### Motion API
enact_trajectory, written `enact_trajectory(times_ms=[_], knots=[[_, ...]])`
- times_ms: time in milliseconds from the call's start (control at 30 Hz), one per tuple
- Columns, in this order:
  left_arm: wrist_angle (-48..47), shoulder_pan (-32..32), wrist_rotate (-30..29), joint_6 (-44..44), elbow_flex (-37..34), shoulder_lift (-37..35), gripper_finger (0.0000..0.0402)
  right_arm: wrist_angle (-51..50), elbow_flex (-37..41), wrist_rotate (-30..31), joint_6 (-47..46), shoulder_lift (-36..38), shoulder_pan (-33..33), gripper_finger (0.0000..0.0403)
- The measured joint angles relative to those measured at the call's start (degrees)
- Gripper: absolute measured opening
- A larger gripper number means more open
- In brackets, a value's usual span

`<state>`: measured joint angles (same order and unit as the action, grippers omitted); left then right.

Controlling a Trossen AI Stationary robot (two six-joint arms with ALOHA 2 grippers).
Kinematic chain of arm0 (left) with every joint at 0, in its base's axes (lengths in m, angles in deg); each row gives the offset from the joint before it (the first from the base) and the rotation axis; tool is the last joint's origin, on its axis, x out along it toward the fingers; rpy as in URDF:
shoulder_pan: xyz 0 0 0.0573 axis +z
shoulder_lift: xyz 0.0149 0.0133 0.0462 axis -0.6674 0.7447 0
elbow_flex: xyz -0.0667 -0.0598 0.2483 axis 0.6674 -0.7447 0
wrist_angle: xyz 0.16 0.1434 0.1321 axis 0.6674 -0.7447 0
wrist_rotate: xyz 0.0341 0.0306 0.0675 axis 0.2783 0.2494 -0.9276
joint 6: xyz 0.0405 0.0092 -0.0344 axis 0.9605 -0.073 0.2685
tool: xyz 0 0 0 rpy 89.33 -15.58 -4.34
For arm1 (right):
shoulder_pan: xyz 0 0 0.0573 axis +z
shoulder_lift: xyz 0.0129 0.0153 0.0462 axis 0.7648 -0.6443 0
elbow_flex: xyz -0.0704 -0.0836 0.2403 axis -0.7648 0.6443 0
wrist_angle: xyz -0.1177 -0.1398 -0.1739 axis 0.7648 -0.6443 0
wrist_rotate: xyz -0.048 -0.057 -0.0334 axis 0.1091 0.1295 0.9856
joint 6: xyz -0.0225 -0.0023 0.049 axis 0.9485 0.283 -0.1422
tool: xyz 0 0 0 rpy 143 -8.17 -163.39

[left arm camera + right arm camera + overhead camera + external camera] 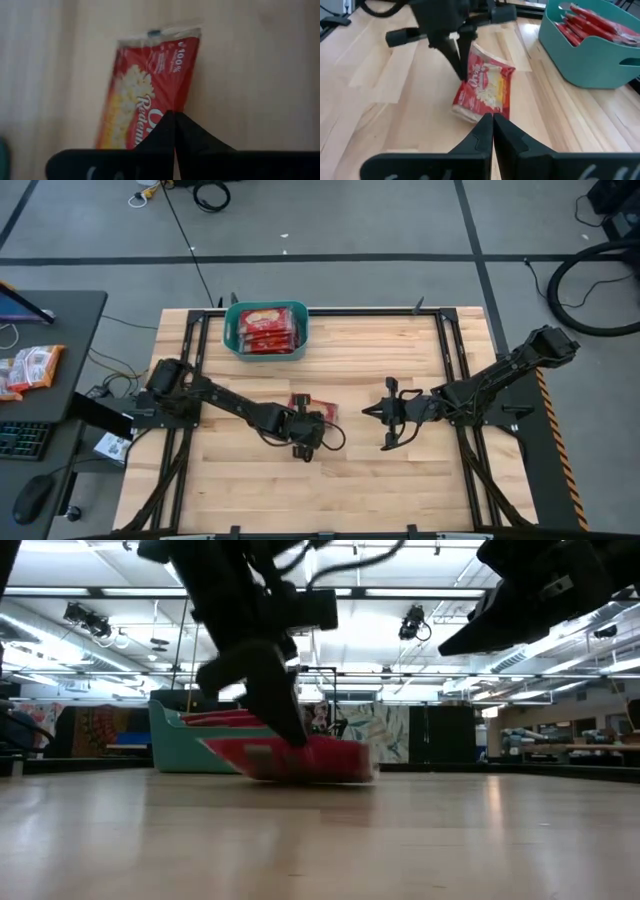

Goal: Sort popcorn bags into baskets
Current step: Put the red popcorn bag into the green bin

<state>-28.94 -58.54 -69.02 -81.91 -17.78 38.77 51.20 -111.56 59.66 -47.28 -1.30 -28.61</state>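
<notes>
One red popcorn bag (314, 404) lies near the middle of the table; it also shows in the left wrist view (150, 85) and the right wrist view (487, 90). My left gripper (305, 414) stands over its near side, shut on it. The teal tub (232, 330) sits at the table's far edge with several red packets (268, 328) inside. My right gripper (366, 412) hovers shut to the right of the bag, its tips (492, 117) pointing at it and touching nothing. My left gripper pinches the popcorn bag by one long edge (186, 102) between its two shut fingers (460, 67), coming from above and pointing down. The bag sits tilted, the held side raised and the opposite side (470, 112) resting on the table.
Black metal rails (200, 350) run along the table's left, right and far sides. Bare wood lies near and to the left of the bag. Off the table on the left is a dark desk with more packets (28, 368), a keyboard and a mouse.
</notes>
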Motion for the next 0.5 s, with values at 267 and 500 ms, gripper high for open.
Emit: enact_trajectory(times_ms=[267,500], knots=[[-7.8,-0.1,-6.5,-0.9,0.1,-10.4,0.0001,-0.2,0.0,0.6,0.0,0.0,0.0,0.0018],[-15.4,1.5,-15.6,-0.4,0.2,-19.2,0.0001,0.1,0.0,0.6,0.0,0.0,0.0,0.0018]])
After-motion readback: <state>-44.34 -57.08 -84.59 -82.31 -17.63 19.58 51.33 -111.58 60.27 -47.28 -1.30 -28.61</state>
